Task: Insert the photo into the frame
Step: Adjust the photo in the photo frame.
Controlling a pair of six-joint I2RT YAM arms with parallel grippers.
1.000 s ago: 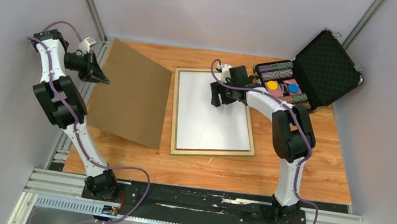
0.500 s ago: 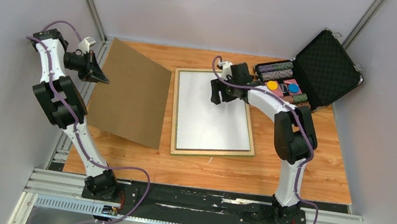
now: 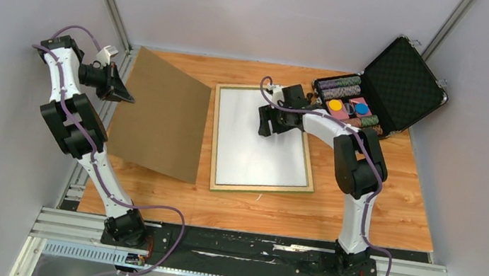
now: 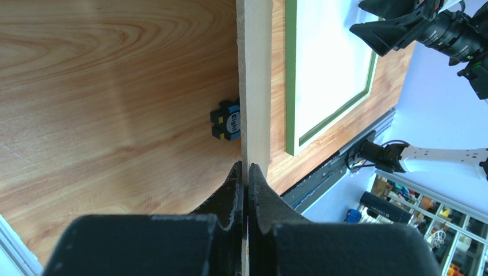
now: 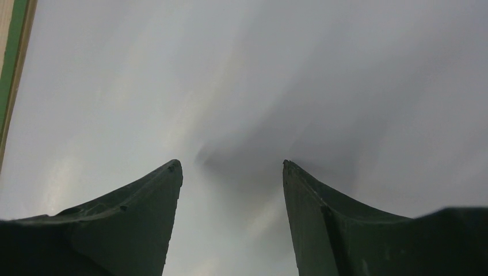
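Observation:
The frame (image 3: 262,189) lies flat mid-table, pale wood with a green inner edge. A plain white sheet (image 3: 254,150) fills it; no forest print shows. My right gripper (image 3: 268,123) is open over the sheet's far part, fingertips close above the white surface (image 5: 230,167), holding nothing. The green rail shows at the left edge of the right wrist view (image 5: 12,63). My left gripper (image 3: 125,97) is shut on the left edge of the brown backing board (image 3: 162,120), which is tilted up left of the frame. The left wrist view shows the board edge-on (image 4: 255,86) in the shut gripper (image 4: 247,169).
An open black case (image 3: 400,80) with rolls of chips (image 3: 347,94) stands at the back right, close behind the right arm. A small black and blue object (image 4: 227,122) lies on the table by the raised board. Walls close in on both sides.
My right gripper has shifted slightly over the far part of the white sheet. The left arm and the board have not moved.

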